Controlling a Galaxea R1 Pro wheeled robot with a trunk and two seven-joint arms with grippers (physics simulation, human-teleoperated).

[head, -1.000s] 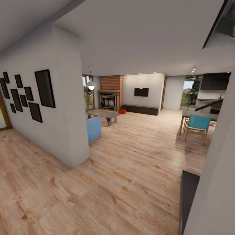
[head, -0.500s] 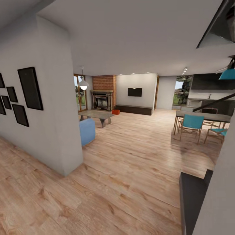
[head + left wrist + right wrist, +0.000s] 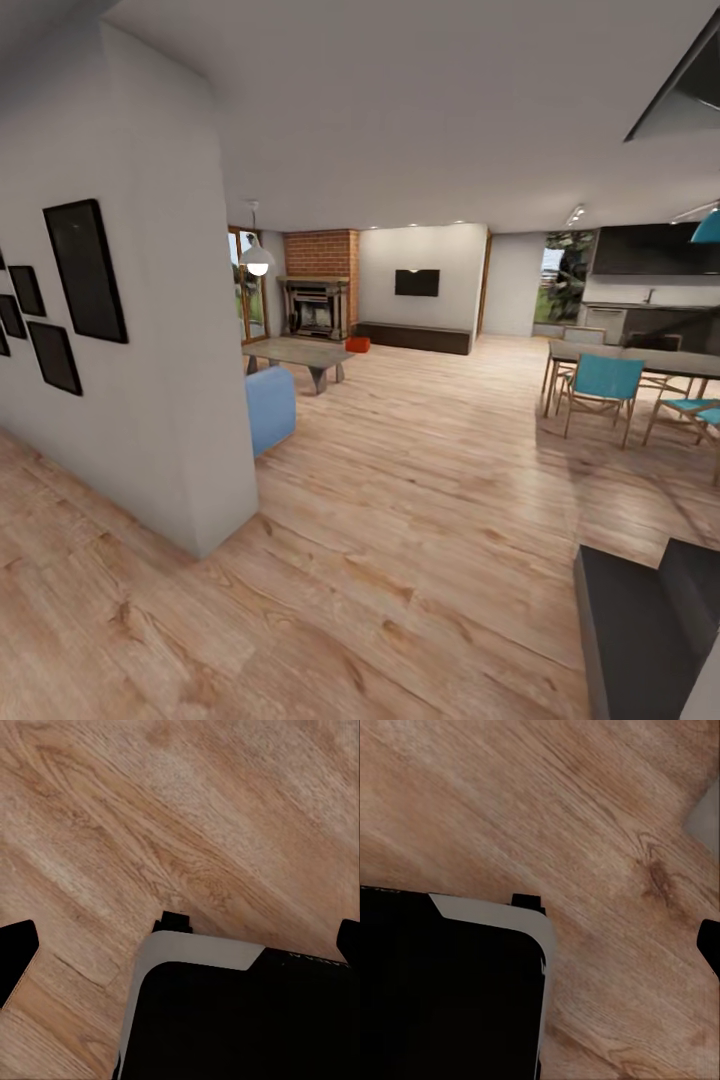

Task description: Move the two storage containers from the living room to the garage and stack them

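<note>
A red-orange storage container (image 3: 358,344) sits far off on the living room's wood floor (image 3: 400,520) by the brick fireplace (image 3: 318,283), while both wrist views show finger tips far apart, holding nothing

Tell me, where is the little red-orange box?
In the head view, the red-orange box sits far off on the wood floor, between the brick fireplace and the long dark cabinet.
</note>
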